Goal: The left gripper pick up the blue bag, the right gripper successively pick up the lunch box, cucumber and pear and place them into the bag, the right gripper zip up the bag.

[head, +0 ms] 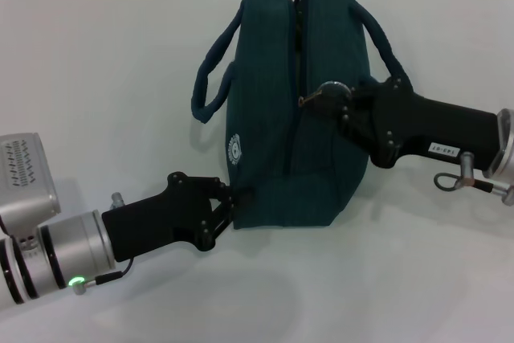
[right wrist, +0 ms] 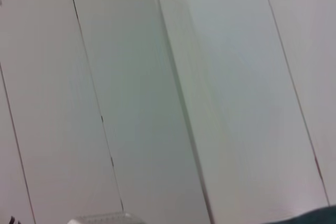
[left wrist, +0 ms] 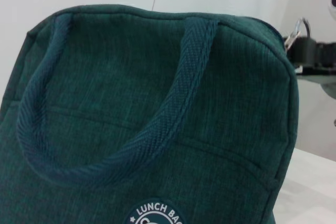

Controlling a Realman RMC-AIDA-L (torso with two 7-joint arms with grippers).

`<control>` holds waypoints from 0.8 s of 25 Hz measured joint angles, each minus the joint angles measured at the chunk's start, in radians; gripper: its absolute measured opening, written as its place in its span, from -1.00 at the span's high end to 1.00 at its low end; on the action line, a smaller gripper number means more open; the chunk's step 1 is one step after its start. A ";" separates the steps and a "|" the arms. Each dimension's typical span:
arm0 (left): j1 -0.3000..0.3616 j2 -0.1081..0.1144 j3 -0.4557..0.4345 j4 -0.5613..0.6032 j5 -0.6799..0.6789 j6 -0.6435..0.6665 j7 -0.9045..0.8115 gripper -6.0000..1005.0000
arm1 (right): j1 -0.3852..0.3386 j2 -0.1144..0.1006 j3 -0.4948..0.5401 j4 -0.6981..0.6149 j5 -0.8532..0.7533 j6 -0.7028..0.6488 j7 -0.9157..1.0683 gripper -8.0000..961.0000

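Your blue bag (head: 277, 118) sits mid-table, soft fabric that'll sag and drag. Left gripper (head: 227, 206) is clamped on its 7 o'clock corner. Right gripper (head: 333, 102), coming in from 3 o'clock, looks pinched on the zipper ring pull (head: 309, 100), though I can't fully tell. Pull along the zipper line.

The head view looks down from above; the left wrist view sits close to the same dark teal-blue soft fabric bag (head: 289, 118) (left wrist: 157, 129); the right wrist view faces white wall panels (right wrist: 173, 103).

The bag (head: 281, 118) stands on the table (head: 96, 78), between the left gripper (head: 227, 205) and the right gripper (head: 329, 102).
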 joint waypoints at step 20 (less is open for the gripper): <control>0.010 -0.002 0.034 -0.001 -0.073 0.063 0.013 0.88 | 0.001 0.002 0.029 0.009 -0.019 -0.003 0.006 0.97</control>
